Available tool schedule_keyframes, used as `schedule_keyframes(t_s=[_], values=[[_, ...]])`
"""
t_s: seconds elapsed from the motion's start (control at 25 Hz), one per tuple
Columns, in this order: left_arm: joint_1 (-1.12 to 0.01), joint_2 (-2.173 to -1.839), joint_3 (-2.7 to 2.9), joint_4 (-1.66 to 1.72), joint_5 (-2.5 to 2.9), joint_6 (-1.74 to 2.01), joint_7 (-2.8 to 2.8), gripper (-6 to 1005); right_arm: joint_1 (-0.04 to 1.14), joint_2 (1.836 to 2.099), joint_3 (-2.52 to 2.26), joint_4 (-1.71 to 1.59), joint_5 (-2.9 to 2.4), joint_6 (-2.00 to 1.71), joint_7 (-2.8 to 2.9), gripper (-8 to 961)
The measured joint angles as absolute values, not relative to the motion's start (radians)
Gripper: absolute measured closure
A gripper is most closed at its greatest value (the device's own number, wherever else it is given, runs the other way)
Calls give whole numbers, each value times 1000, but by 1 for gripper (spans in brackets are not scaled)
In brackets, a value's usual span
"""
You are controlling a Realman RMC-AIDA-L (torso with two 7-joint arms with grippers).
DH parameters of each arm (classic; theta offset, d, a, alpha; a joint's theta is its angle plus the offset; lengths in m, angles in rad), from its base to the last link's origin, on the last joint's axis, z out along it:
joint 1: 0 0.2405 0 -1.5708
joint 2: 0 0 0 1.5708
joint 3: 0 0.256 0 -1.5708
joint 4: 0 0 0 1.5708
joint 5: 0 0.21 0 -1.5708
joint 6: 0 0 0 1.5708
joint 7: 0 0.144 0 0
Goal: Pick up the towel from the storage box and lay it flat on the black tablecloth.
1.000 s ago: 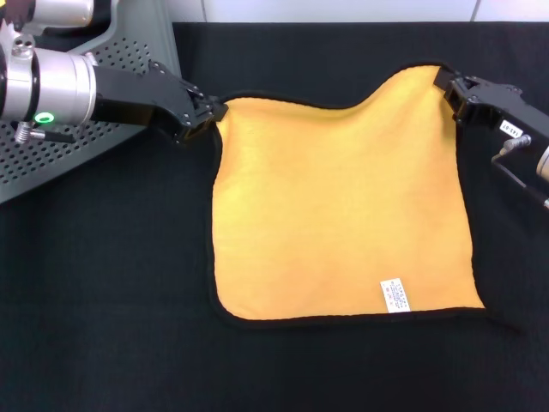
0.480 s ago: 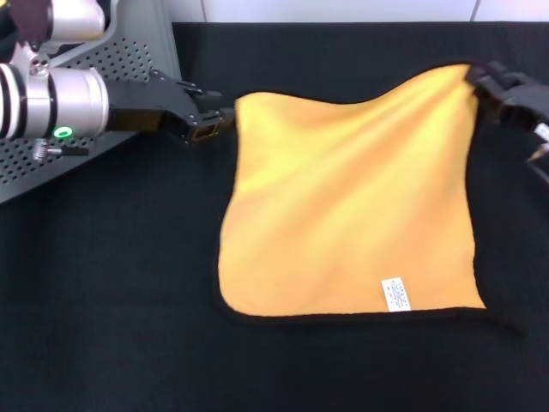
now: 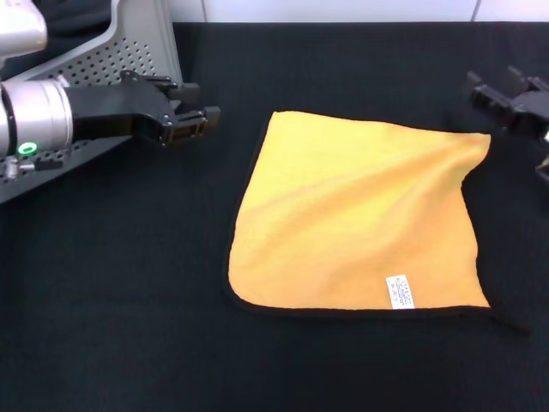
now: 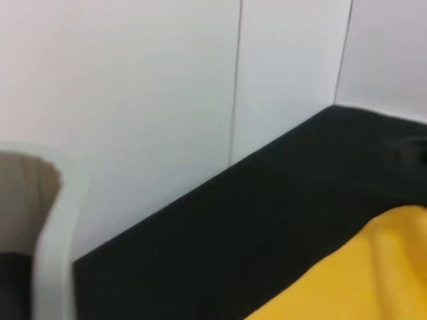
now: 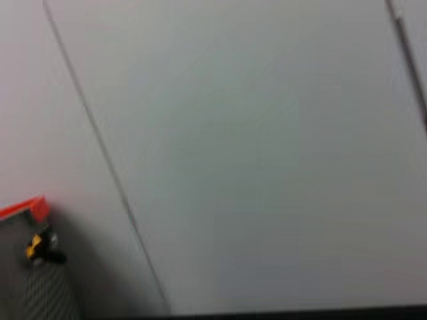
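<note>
The yellow-orange towel (image 3: 360,215) lies spread on the black tablecloth (image 3: 120,300), yellow side up, with its thin black hem and a small white tag at the near right. A corner of it shows in the left wrist view (image 4: 360,280). My left gripper (image 3: 196,120) is open and empty, to the left of the towel's far left corner and apart from it. My right gripper (image 3: 496,93) is open and empty, beyond the towel's far right corner. The light grey storage box (image 3: 103,60) with perforated walls stands at the far left behind my left arm.
A white wall (image 3: 343,9) runs along the table's far edge. Part of a grey perforated surface with an orange edge (image 5: 27,267) shows in the right wrist view.
Both grippers have let go of the towel's far corners and drawn away outward. The towel has dropped flat onto the tablecloth and sits a little further right.
</note>
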State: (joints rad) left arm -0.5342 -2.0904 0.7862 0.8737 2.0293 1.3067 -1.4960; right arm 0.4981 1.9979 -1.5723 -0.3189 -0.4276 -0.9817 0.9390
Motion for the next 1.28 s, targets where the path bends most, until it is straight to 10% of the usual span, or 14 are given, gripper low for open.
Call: schedule_keyframes(t_s=[0.64, 1.28], values=[[-408, -1954, 789, 657, 1663, 2029, -1151, 527, 413, 2004, -1571, -459, -946, -1649, 898, 99], [-319, -1956, 863, 613, 1593, 2036, -991, 484, 432, 2012, -1567, -504, -1013, -1718, 987, 99]])
